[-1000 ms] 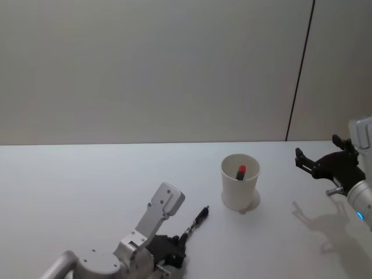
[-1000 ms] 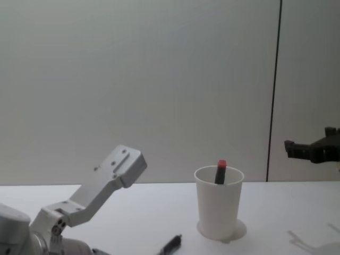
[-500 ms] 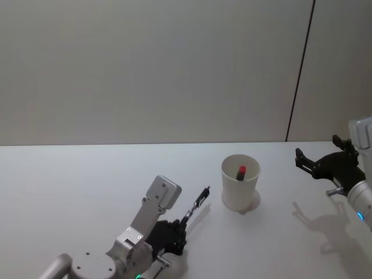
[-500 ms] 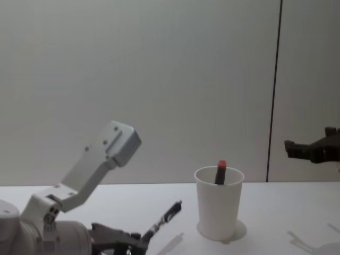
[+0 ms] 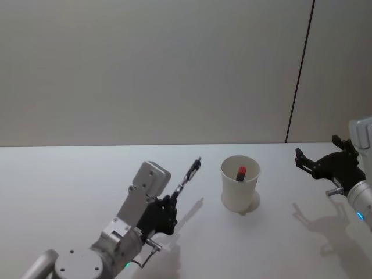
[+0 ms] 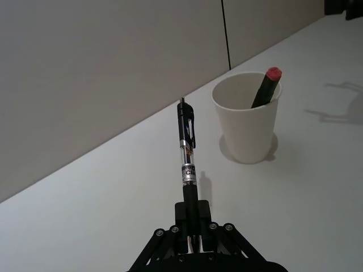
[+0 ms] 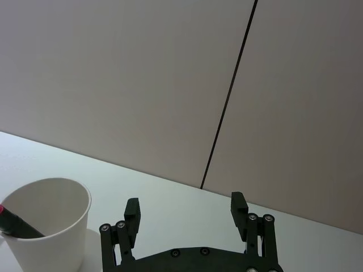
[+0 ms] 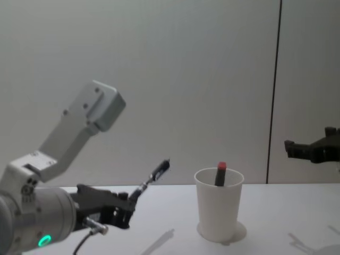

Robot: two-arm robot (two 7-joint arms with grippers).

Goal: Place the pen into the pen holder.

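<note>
Since a second ago the left arm has risen off the table (image 5: 64,174): the left gripper (image 5: 172,202) now hangs above the surface instead of lying low at the near edge, and the pen (image 5: 187,177) has come up with it, clear of the tabletop. The gripper is clamped on the pen's lower end. In the left wrist view its two black fingers (image 6: 180,214) pinch the barrel with no gap showing.

The pen is black with a clear middle section and a clip near its far end. It points up and away from the gripper, tilted toward the pen holder (image 5: 239,190). Its far tip is in the air to the left of the cup's rim, not over it. In the chest view that tip sits a little higher than the rim. A thin shadow of the pen lies on the table between gripper and cup.

The pen holder stands upright on the table, to the right of the left gripper and well apart from it. A second pen (image 5: 241,171) leans inside it — dark, with a red cap just above the rim.

The right gripper (image 5: 317,149) hangs above the table, well to the right of the cup, where it was before. Its two fingers are spread wide with nothing between them.
</note>
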